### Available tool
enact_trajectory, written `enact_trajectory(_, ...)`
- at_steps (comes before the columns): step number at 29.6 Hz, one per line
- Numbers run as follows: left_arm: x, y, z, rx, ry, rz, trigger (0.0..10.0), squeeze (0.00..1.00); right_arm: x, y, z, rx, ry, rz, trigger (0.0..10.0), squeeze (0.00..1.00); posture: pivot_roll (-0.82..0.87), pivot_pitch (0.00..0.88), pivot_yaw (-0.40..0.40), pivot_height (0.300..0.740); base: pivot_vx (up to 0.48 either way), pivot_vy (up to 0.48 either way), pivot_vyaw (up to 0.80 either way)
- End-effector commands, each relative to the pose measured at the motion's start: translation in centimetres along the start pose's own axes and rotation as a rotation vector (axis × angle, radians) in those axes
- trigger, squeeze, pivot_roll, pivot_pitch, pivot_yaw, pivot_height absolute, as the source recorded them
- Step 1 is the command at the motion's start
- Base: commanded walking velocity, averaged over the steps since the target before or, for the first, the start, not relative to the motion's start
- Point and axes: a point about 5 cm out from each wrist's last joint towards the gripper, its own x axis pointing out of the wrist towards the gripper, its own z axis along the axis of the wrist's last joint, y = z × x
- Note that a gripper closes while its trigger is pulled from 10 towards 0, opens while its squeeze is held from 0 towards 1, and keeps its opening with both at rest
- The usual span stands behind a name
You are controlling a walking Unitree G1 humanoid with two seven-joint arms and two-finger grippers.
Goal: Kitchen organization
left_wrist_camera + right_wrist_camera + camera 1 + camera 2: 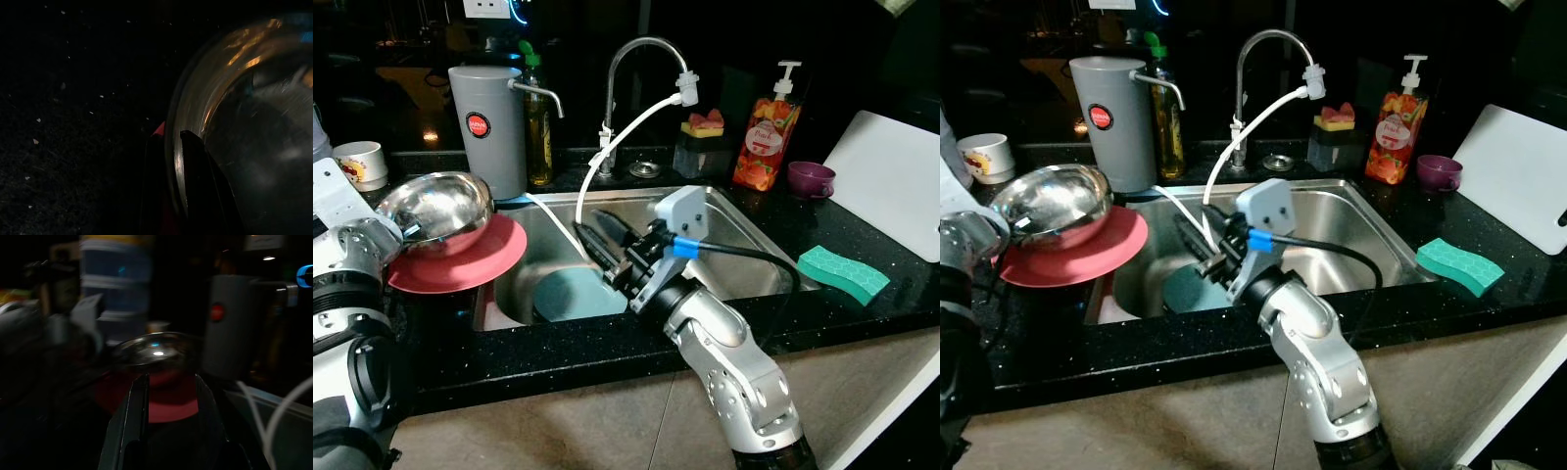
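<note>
1. Steel bowl (435, 208): tilted, resting on the red plate (470, 262) on the black counter (862, 313), just left of the sink (744, 250).
2. Left gripper (171, 196): fingers closed on the steel bowl's rim, one finger inside and one outside, as the left wrist view shows.
3. Right gripper (602, 240): above the sink, fingers parted and holding nothing, pointing toward the bowl and plate.
4. Teal plate (573, 294): lying in the sink basin, below the right gripper.
5. Grey water dispenser (489, 127): upright behind the bowl.
6. Faucet (641, 78): behind the sink, with a white hose hanging into the basin.
7. Green sponge (842, 274): on the counter right of the sink.
</note>
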Motion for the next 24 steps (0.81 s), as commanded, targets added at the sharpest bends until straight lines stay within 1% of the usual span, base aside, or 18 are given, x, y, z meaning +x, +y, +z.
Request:
enact_trajectory(1,-0.1,0.1,0.8,0.004,-0.059,0.001,3.1,0.0,-0.2,0.9,-0.7,-0.008,0.045,0.061,10.0,0.0,0.14,0.058,-0.049,0.74,0.0,0.0,0.0)
enact_trajectory(2,-0.3,-0.1,1.2,0.005,-0.085,-0.015,5.9,0.0,-0.3,1.1,-1.0,-0.011,0.066,0.072,10.0,0.0,0.14,0.058,-0.049,0.74,0.0,0.0,0.0)
enact_trajectory(3,-0.4,-0.4,1.4,0.007,-0.108,-0.035,10.0,0.0,-0.4,1.1,-1.2,-0.009,0.079,0.073,10.0,0.0,0.14,0.06,-0.051,0.74,0.0,0.0,0.0)
enact_trajectory(10,-0.4,-0.4,1.4,0.007,-0.108,-0.035,10.0,0.0,-0.4,1.1,-1.2,-0.009,0.079,0.073,10.0,0.0,0.14,0.06,-0.051,0.74,0.0,0.0,0.0)
enact_trajectory(11,-0.5,-0.6,1.6,0.007,-0.122,-0.049,10.0,0.0,-0.4,1.1,-1.4,-0.008,0.086,0.072,10.0,0.0,0.14,0.06,-0.051,0.74,0.0,0.0,0.0)
enact_trajectory(12,-1.3,-2.0,2.1,0.114,-0.222,-0.129,10.0,0.0,-0.4,-0.3,-1.7,-0.013,0.112,-0.033,10.0,0.0,0.13,0.06,-0.05,0.74,0.0,0.0,0.0)
enact_trajectory(13,-2.0,-3.2,2.2,0.195,-0.29,-0.193,10.0,0.0,-0.4,-1.3,-2.0,-0.016,0.13,-0.11,10.0,0.0,0.13,0.06,-0.05,0.74,0.0,0.0,0.0)
enact_trajectory(14,-3.2,-5.3,1.7,0.337,-0.377,-0.31,10.0,0.0,-0.5,-3.0,-2.0,-0.026,0.136,-0.224,10.0,0.0,0.13,0.06,-0.05,0.74,0.0,0.0,0.0)
enact_trajectory(15,-3.2,-5.3,1.7,0.337,-0.377,-0.31,10.0,0.0,-0.5,-3.0,-2.0,-0.026,0.136,-0.224,10.0,0.0,0.13,0.06,-0.05,0.74,0.0,0.0,0.0)
enact_trajectory(17,-3.7,-6.5,0.9,0.395,-0.387,-0.378,10.0,0.0,-0.7,-3.8,-1.5,-0.034,0.113,-0.277,10.0,0.0,0.13,0.063,-0.05,0.74,0.0,0.0,0.0)
enact_trajectory(18,-3.7,-6.5,0.9,0.395,-0.387,-0.378,10.0,0.0,-0.7,-3.8,-1.5,-0.034,0.113,-0.277,10.0,0.0,0.13,0.063,-0.05,0.74,0.0,0.0,0.0)
enact_trajectory(20,-4.1,-7.6,0.2,0.414,-0.38,-0.435,10.0,0.0,-0.9,-4.5,-1.1,-0.045,0.096,-0.324,10.0,0.0,0.12,0.061,-0.049,0.74,0.0,0.0,0.0)
enact_trajectory(21,-4.1,-7.6,0.2,0.414,-0.38,-0.435,10.0,0.0,-0.9,-4.5,-1.1,-0.045,0.096,-0.324,10.0,0.0,0.12,0.061,-0.049,0.74,0.0,0.0,0.0)
enact_trajectory(23,-4.6,-9.3,-0.7,0.441,-0.368,-0.501,10.0,0.0,-1.2,-5.4,-0.8,-0.055,0.082,-0.381,10.0,0.0,0.12,0.059,-0.045,0.74,0.0,0.0,0.0)
enact_trajectory(24,-4.6,-9.3,-0.7,0.441,-0.368,-0.501,10.0,0.0,-1.2,-5.4,-0.8,-0.055,0.082,-0.381,10.0,0.0,0.12,0.059,-0.045,0.74,0.0,0.0,0.0)
